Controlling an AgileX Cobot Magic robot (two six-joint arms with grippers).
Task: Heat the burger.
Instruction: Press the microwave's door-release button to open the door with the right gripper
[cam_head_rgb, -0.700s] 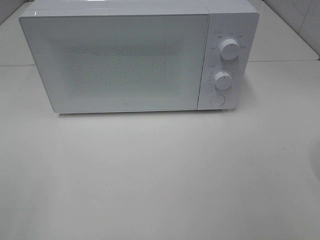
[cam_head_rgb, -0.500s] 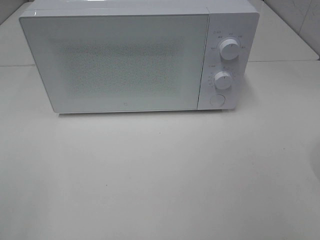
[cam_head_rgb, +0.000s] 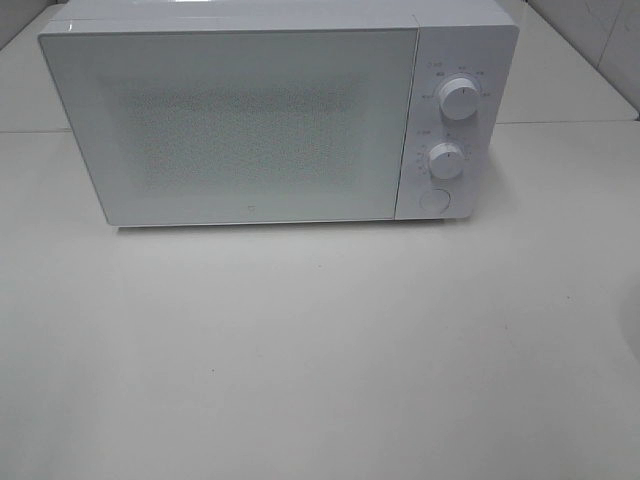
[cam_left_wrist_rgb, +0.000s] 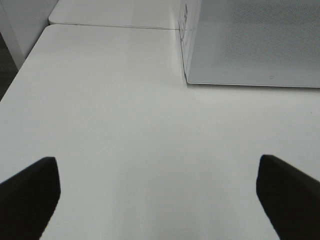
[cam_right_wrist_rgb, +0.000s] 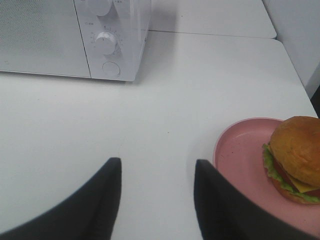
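Golden-brown domed burger (cam_right_wrist_rgb: 296, 159) sits on a round pink plate (cam_right_wrist_rgb: 235, 150) near the right fingers (cam_right_wrist_rgb: 102, 200), parted and empty; left fingers (cam_left_wrist_rgb: 30, 192) spread wide. Soft and stacked, it looks safest lifted by the plate rim.

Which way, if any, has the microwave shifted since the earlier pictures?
No. The microwave has not shifted: its edges still cross the table seam at the same spots.
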